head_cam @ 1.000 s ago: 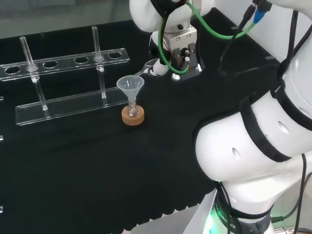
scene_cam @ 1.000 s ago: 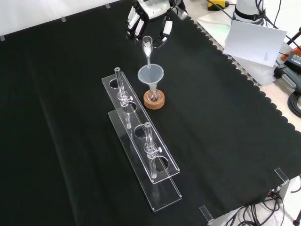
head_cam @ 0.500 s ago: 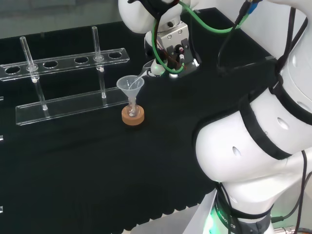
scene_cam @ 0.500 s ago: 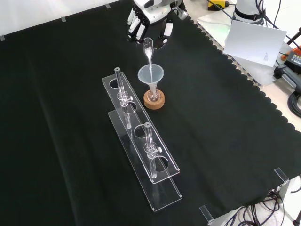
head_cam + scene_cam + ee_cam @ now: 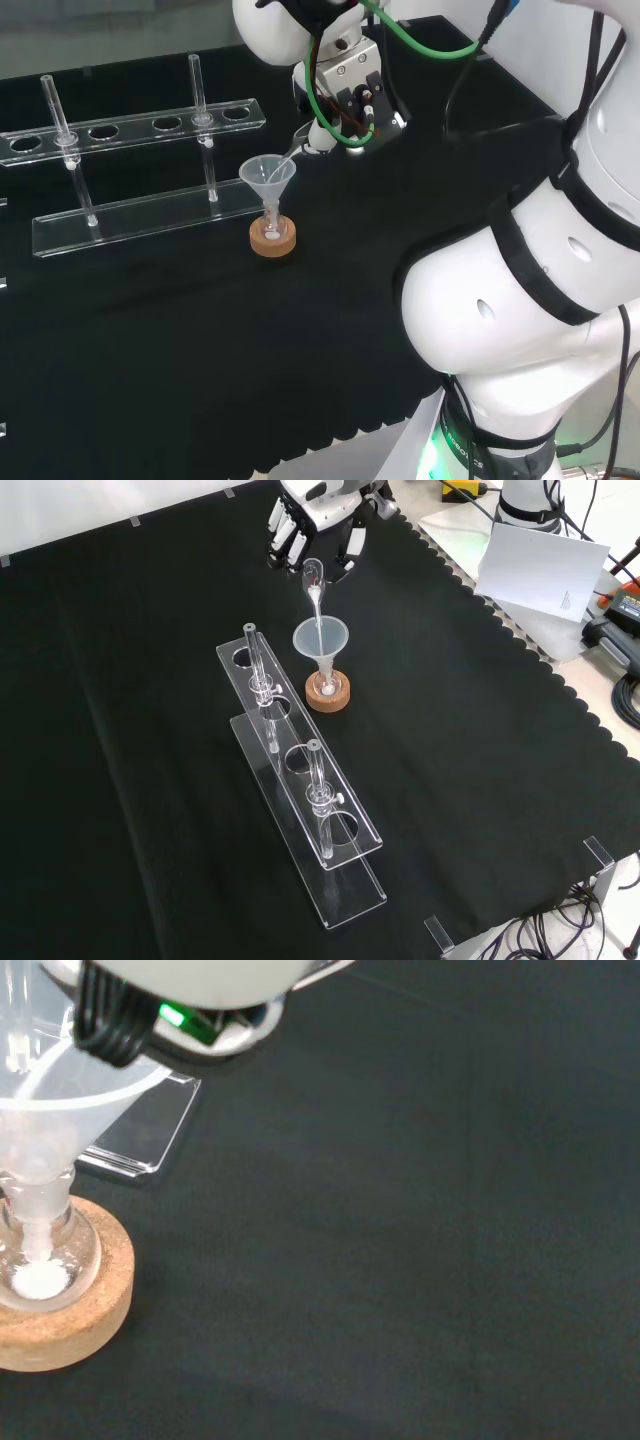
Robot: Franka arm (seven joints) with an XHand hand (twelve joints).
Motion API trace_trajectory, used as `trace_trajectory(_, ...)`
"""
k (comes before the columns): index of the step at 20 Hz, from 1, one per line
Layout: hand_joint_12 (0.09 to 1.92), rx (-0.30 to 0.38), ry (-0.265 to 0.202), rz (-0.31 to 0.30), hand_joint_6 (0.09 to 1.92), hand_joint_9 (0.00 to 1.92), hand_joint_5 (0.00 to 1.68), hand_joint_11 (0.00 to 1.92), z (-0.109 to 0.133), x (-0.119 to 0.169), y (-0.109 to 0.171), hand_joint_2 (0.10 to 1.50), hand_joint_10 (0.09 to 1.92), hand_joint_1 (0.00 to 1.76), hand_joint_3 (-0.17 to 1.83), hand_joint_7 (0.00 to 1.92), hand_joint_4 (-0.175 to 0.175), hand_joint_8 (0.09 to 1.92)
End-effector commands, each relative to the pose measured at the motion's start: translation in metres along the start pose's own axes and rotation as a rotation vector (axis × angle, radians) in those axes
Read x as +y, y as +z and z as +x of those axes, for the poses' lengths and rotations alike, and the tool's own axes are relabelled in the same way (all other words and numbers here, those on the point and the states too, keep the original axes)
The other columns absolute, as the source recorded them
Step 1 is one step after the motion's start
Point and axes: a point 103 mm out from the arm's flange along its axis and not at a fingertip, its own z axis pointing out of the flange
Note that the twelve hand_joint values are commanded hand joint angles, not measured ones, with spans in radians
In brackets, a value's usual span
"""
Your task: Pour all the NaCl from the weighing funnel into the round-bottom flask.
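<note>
Hand (image 5: 312,520) has tipped the weighing funnel (image 5: 315,588) steeper over the flask (image 5: 38,1260).

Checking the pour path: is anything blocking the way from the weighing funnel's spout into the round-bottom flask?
Nothing visible blocks it. The clear glass weighing funnel points into the clear conical funnel seated in the small round-bottom flask on its cork ring; white powder already lies inside.

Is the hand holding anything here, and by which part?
The hand holds the weighing funnel by its wide upper end; its thin stem dips into the funnel on the flask.
</note>
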Motion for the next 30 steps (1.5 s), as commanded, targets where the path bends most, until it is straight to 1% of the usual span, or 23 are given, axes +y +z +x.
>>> trace_trajectory(1,0.95,-0.036,-0.009,0.007,0.49,1.11,1.36,0.95,0.000,0.001,-0.002,0.65,0.23,1.13,0.60,0.70,0.175,0.62)
trace_trajectory(12,0.95,-0.123,-0.044,0.014,0.48,1.12,1.36,0.95,0.011,0.009,-0.016,0.65,0.22,1.13,0.61,0.69,0.175,0.62)
trace_trajectory(13,0.95,-0.149,-0.050,0.021,0.48,1.12,1.36,0.95,0.012,0.009,-0.017,0.65,0.22,1.13,0.61,0.69,0.175,0.62)
trace_trajectory(16,0.96,-0.166,-0.050,0.031,0.48,1.12,1.36,0.95,0.012,0.011,-0.018,0.65,0.22,1.13,0.61,0.69,0.175,0.62)
trace_trajectory(18,0.96,-0.198,-0.054,0.035,0.48,1.12,1.36,0.95,0.012,0.012,-0.020,0.65,0.22,1.13,0.61,0.68,0.175,0.61)
trace_trajectory(21,0.96,-0.229,-0.058,0.042,0.48,1.12,1.36,0.94,0.015,0.013,-0.021,0.65,0.22,1.13,0.61,0.68,0.175,0.61)
trace_trajectory(26,0.96,-0.232,-0.055,0.041,0.48,1.12,1.36,0.94,0.015,0.013,-0.021,0.65,0.22,1.13,0.60,0.68,0.175,0.61)
trace_trajectory(30,0.96,-0.214,-0.051,0.035,0.48,1.12,1.36,0.94,0.014,0.014,-0.022,0.65,0.22,1.13,0.60,0.67,0.175,0.61)
